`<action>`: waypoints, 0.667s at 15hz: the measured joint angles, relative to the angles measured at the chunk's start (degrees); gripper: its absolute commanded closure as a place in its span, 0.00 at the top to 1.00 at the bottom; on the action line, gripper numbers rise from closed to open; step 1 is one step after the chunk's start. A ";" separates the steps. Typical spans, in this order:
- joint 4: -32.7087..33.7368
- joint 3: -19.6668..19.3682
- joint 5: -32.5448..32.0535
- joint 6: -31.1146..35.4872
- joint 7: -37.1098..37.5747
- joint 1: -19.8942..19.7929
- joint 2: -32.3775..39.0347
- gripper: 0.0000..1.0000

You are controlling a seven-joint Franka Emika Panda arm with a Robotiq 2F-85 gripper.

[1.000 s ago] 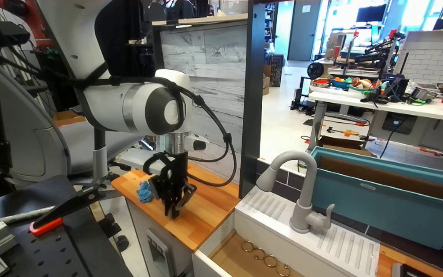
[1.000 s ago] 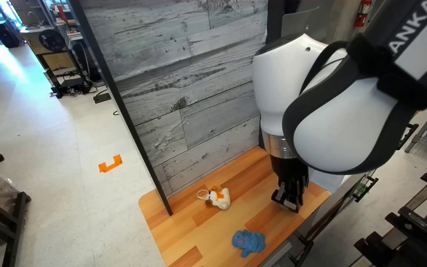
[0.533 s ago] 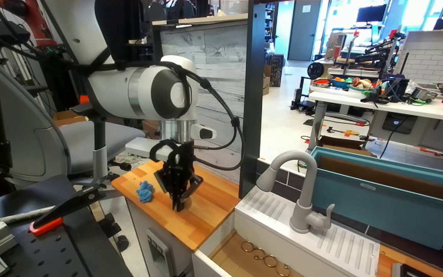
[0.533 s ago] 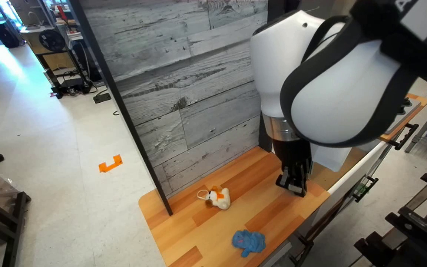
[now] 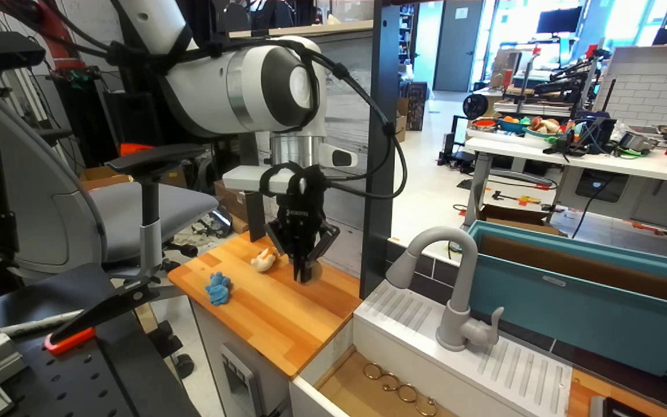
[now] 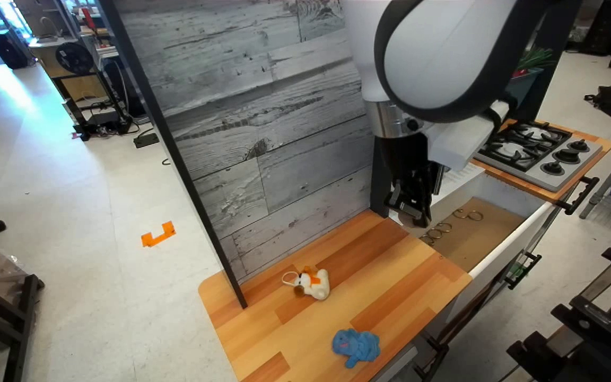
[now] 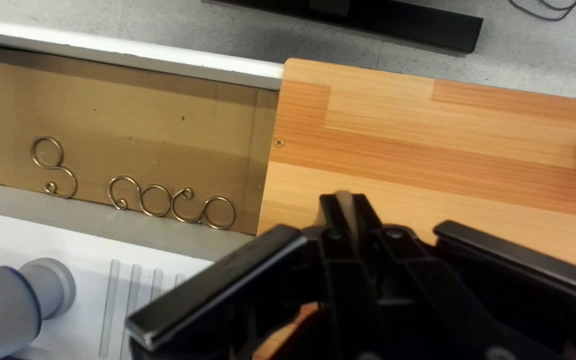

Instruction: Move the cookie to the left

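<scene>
The cookie (image 5: 314, 273) is a thin, round, tan piece, seen edge-on between the fingertips in the wrist view (image 7: 346, 207). It also shows below the gripper in an exterior view (image 6: 406, 220). My gripper (image 5: 303, 275) is shut on it and points down, above the wooden counter (image 5: 293, 330) and apart from it. In an exterior view the gripper (image 6: 417, 216) appears near the counter's sink-side end. In the wrist view the gripper (image 7: 345, 200) has both fingertips against the cookie's faces. The fingers hide much of the cookie.
A blue plush toy (image 6: 356, 345) and a white plush toy with orange parts (image 6: 319, 286) lie on the counter. A grey wood-look panel (image 6: 284, 132) stands behind. A sink basin (image 7: 133, 52) with metal rings inside and a grey faucet (image 5: 461, 289) adjoins the counter.
My gripper has risen off the counter with the cookie and moved back towards the panel and sink end. The white plush toy has come into view behind it in an exterior view.
</scene>
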 measured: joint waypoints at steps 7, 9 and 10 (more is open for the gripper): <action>6.00 -1.06 -2.33 -3.77 0.27 0.06 4.49 0.02; 6.89 -1.23 -3.64 -3.73 0.39 0.19 6.04 0.02; 7.35 -1.31 -4.45 -3.71 0.45 0.23 6.88 0.02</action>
